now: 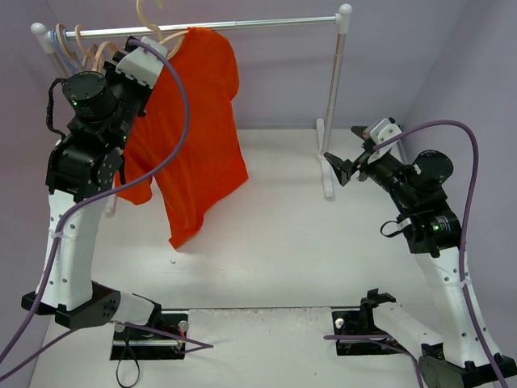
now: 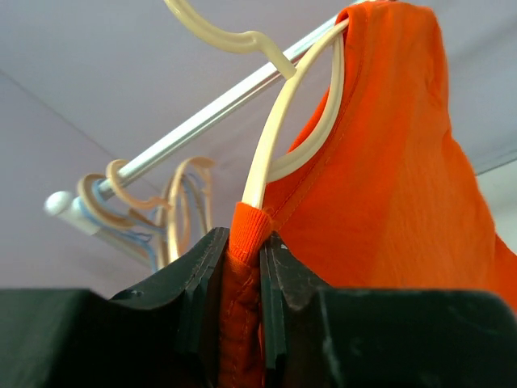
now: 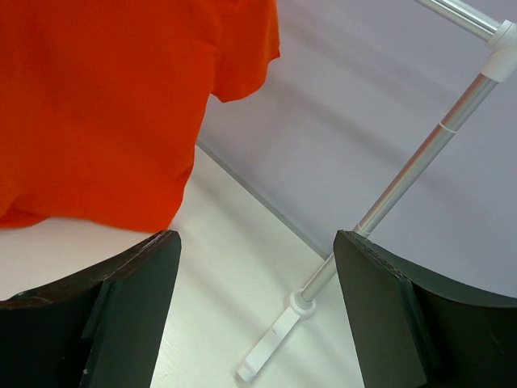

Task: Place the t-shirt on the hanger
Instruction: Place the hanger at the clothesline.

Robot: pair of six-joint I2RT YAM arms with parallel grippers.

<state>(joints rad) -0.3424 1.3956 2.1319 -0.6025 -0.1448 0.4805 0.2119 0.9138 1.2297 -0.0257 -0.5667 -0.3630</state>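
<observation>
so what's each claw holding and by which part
The left claw pinches the t-shirt by its ribbed collar edge, beside the hanger arm. The right claw is open, holding nothing.

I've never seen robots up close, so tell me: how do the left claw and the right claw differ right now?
The left claw is shut, pinching the collar of the t-shirt; the right claw is wide open and holds nothing. The left claw is raised up by the rail; the right claw sits apart from the t-shirt, nearer the rack's post. Both have two dark fingers.
</observation>
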